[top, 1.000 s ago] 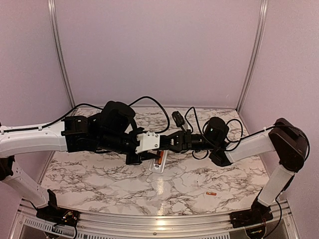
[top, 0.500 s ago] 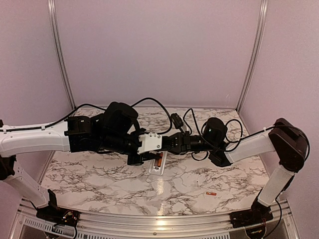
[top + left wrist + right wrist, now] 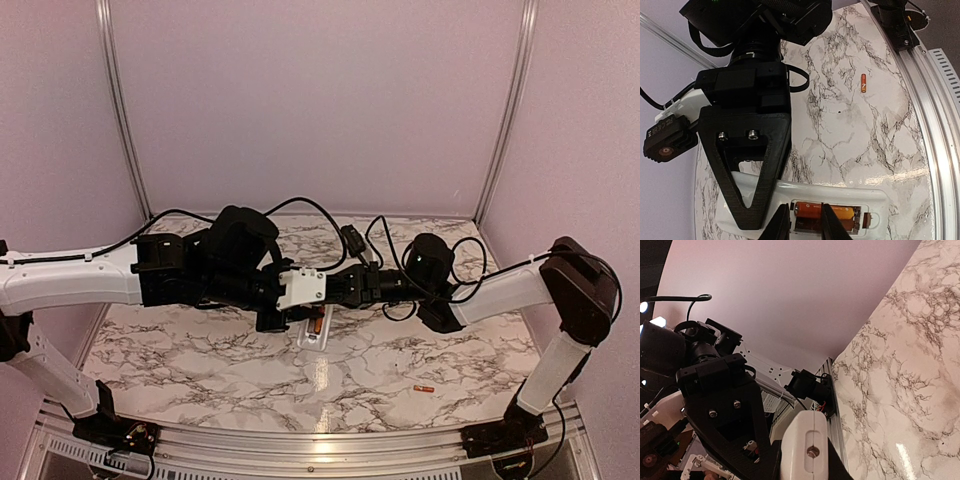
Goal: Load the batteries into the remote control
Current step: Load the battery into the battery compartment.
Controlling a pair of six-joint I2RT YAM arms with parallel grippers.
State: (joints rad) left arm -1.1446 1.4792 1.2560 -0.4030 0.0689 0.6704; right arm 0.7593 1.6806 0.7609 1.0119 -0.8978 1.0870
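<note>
The white remote control (image 3: pixel 316 334) is held up off the table in my right gripper, its back showing. In the left wrist view (image 3: pixel 840 197) its open recess holds one orange battery (image 3: pixel 807 210); the slot beside it looks dark. My left gripper (image 3: pixel 807 222) is slightly open, its tips straddling that battery's left end; from above it is over the recess (image 3: pixel 305 312). My right gripper (image 3: pixel 807 467) is shut on a white body, apparently the remote's end, and its black finger (image 3: pixel 747 165) lies across the remote. A second battery (image 3: pixel 422 388) lies loose to the right (image 3: pixel 863 83).
An aluminium rail (image 3: pixel 320 445) runs along the near table edge (image 3: pixel 920 100). Pale walls close the back and sides. Black cables (image 3: pixel 300 205) loop above both wrists. The right arm's base (image 3: pixel 500 435) stands near the loose battery.
Both grippers have edged slightly closer together at the remote. The remote has moved slightly with my right gripper; the loose battery has not moved.
</note>
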